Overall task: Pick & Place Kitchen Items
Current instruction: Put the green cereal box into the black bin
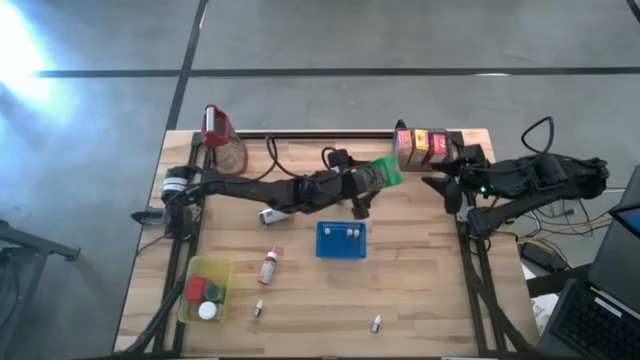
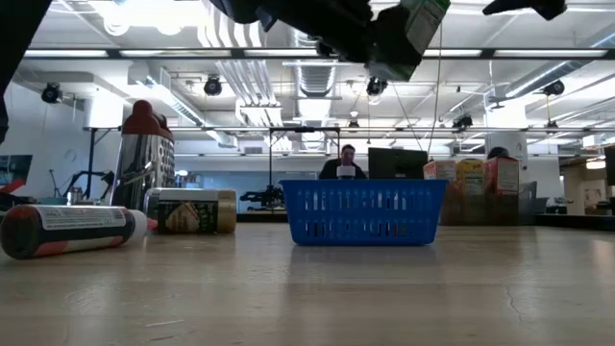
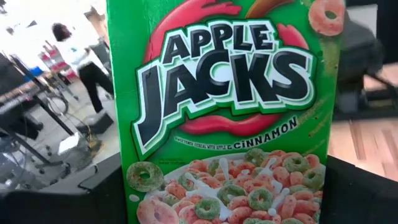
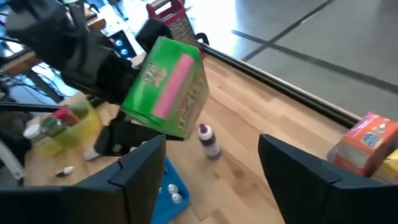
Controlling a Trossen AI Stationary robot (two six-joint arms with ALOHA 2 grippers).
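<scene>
Cartons (image 1: 422, 146) line the far edge beside the right hand (image 1: 447, 189) — jaws apart, empty — left hand (image 1: 362, 180) grips cereal box (image 1: 381, 172).

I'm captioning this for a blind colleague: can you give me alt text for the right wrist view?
The left gripper holds a green cereal box above the wooden table; the right gripper stands open nearby, with a blue tray below.

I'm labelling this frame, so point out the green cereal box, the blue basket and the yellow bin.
green cereal box (image 3: 224, 112), left wrist view, front panel.
blue basket (image 2: 363, 213), low view, front wall.
yellow bin (image 1: 222, 268), high view, rim.
</scene>
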